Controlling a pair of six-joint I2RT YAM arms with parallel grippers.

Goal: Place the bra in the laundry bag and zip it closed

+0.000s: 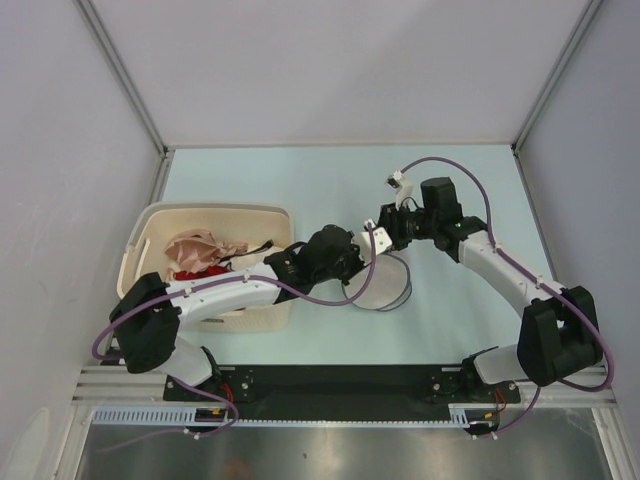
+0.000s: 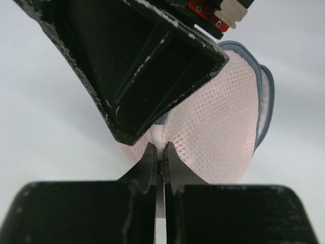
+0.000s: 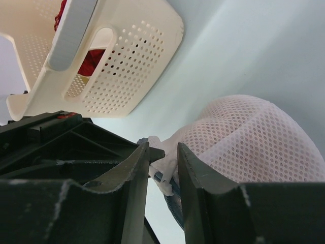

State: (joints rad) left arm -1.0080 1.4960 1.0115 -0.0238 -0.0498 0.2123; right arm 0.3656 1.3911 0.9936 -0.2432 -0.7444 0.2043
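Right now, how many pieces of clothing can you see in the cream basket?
2. The salmon-pink bra lies in the middle of the basket; a red garment is bunched beside it. Others may be hidden underneath.

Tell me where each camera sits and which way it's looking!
Top external: high above and behind the arms, looking down at the table; left arm and right arm meet over the laundry bag, beside the basket.
Left wrist: on the left arm, facing along its left claw, shut on the bag's edge; part of the right arm looms above.
Right wrist: on the right arm, low, facing past its right claw toward bag and basket.
Shared: all three see the laundry bag.
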